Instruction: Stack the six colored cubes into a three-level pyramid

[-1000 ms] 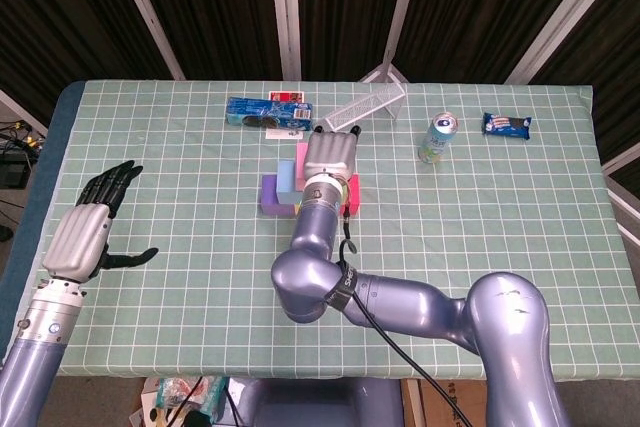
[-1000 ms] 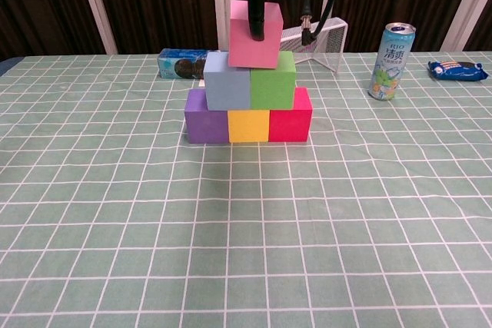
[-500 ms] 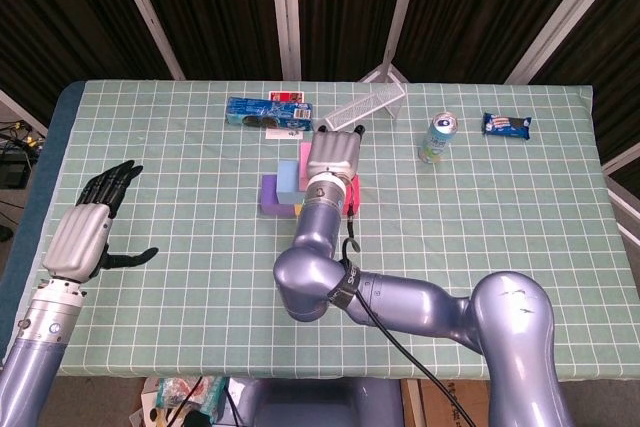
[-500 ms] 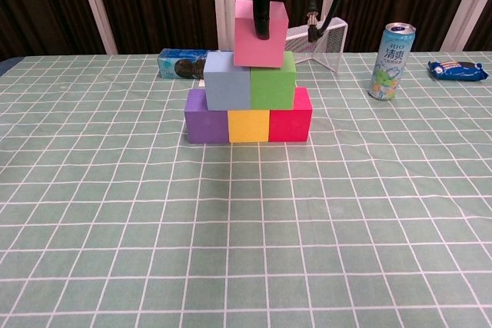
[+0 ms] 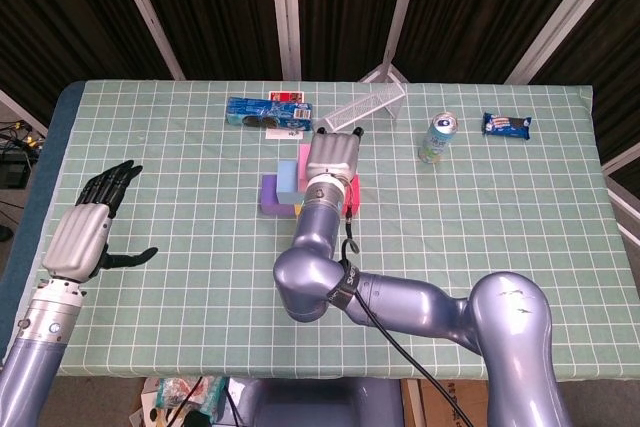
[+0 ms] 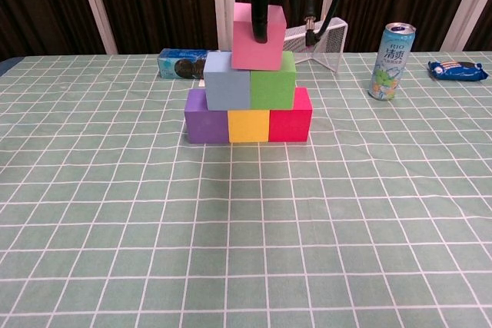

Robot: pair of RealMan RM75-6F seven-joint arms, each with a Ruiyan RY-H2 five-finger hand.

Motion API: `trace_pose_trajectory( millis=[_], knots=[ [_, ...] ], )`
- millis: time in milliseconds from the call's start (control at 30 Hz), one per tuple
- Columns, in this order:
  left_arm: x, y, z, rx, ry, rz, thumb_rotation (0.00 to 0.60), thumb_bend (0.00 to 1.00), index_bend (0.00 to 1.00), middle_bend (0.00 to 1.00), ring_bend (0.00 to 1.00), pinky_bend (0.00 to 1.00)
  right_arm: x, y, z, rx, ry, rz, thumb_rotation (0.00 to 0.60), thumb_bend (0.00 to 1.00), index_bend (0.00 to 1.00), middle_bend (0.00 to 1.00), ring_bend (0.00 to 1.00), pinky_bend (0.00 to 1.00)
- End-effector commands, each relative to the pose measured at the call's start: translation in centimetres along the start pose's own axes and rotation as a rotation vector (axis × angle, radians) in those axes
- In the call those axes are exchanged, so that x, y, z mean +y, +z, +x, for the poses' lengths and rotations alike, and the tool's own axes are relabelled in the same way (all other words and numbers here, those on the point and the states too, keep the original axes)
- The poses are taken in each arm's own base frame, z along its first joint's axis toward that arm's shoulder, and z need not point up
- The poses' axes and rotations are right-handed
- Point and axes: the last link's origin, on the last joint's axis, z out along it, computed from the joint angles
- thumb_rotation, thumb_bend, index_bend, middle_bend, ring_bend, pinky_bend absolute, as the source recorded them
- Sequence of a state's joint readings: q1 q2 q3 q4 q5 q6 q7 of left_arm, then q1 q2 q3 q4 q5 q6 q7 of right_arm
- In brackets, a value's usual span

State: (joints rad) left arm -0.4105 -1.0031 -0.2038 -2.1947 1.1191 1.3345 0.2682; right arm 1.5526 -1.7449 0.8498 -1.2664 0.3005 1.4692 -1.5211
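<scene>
Gripping pink cube (image 6: 256,40), right robot hand (image 5: 331,155), atop pyramid

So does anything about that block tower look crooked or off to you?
Only the pink cube on top: it sits slightly tilted and overlaps the front faces of the blue-grey cube and green cube, so it isn't squarely seated. The right hand holds it. The lower rows look tidy.

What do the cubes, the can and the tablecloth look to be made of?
Cubes, e.g. pink cube, purple cube: likely foam, matte, no glare, soft edges. Can: probably aluminium, with a shiny rim and printed glossy wall. Tablecloth: looks like vinyl or coated fabric with a green grid print and slight sheen; cannot say for sure.
</scene>
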Motion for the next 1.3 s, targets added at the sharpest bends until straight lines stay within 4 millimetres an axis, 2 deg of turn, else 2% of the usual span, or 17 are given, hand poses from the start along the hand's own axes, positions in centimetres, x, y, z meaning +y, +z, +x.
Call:
trace_pose_trajectory(
  millis=[33, 800, 967, 1100, 1300],
  knots=[
    [0.01, 0.00, 0.01, 0.000, -0.001, 0.000, 0.600, 0.15, 0.00, 0.00, 0.00, 0.05, 0.02, 0.06, -0.01, 0.005, -0.008, -0.002, 0.600, 0.31, 0.16, 0.42, 0.30, 0.11],
    [-0.06, 0.05, 0.09, 0.004, 0.001, 0.003, 0.600, 0.15, 0.00, 0.00, 0.00, 0.03, -0.27, -0.10, -0.32, -0.001, -0.009, 0.007, 0.600, 0.31, 0.16, 0.42, 0.30, 0.11],
    [-0.08, 0.04, 0.12, 0.005, 0.001, 0.004, 0.600, 0.15, 0.00, 0.00, 0.00, 0.03, -0.23, -0.09, -0.39, -0.001, -0.011, 0.008, 0.600, 0.31, 0.08, 0.41, 0.27, 0.11],
    [-0.06, 0.02, 0.14, 0.005, 0.002, 0.004, 0.600, 0.15, 0.00, 0.00, 0.00, 0.02, -0.37, -0.24, -0.21, 0.008, 0.000, 0.021, 0.600, 0.31, 0.00, 0.34, 0.23, 0.11],
    [-0.07, 0.03, 0.16, 0.005, 0.002, 0.004, 0.600, 0.15, 0.00, 0.00, 0.00, 0.02, -0.37, -0.36, -0.25, 0.008, 0.008, 0.030, 0.600, 0.31, 0.00, 0.18, 0.14, 0.11]
  ],
)
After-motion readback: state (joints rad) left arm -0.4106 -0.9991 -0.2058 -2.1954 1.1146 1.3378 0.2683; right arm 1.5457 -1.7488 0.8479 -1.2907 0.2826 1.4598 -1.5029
